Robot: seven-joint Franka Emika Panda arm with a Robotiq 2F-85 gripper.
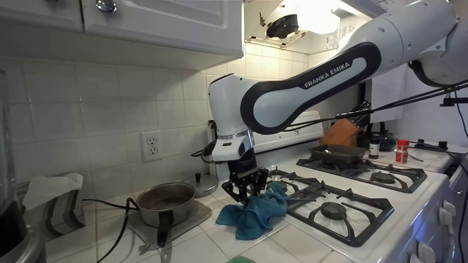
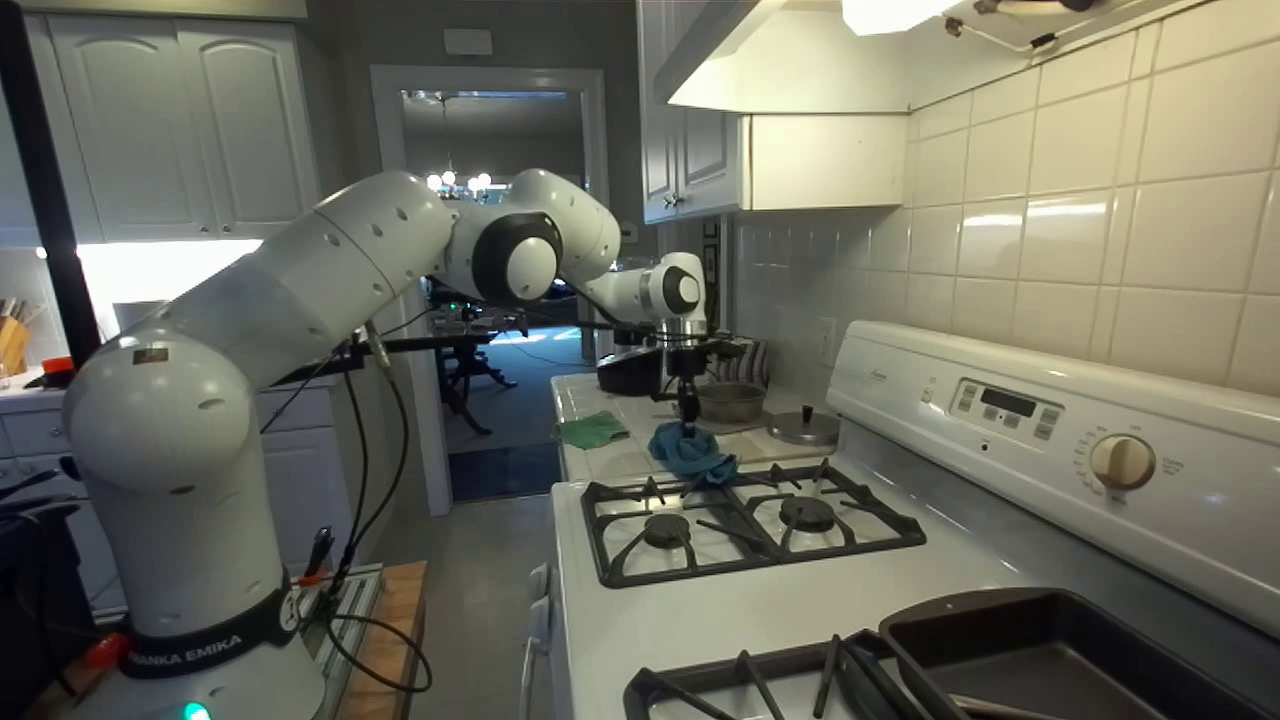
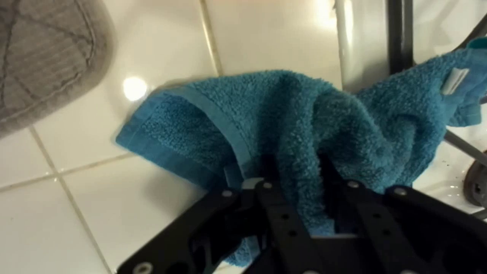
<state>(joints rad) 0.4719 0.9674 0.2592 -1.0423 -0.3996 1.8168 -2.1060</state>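
A blue terry towel [image 1: 261,215] lies bunched on the white tiled counter beside the stove. It also shows in an exterior view [image 2: 695,458] and in the wrist view [image 3: 338,110]. Its far end, with a small white tag, lies over the edge of the stove and a black burner grate [image 1: 351,233]. My black gripper [image 1: 248,199] points down into the towel; it also shows in an exterior view [image 2: 689,425]. In the wrist view, the gripper [image 3: 296,163] has a thick fold of towel pinched between its two fingers. The fingertips are partly hidden in the cloth.
A metal pot [image 1: 166,202] stands on a grey pot holder [image 1: 199,212] beside the towel, with a lid [image 1: 204,185] behind it. A green cloth [image 2: 592,430] lies near the counter's edge. A dark baking pan [image 1: 338,154] sits on the far grate. Cabinets [image 1: 157,22] hang above.
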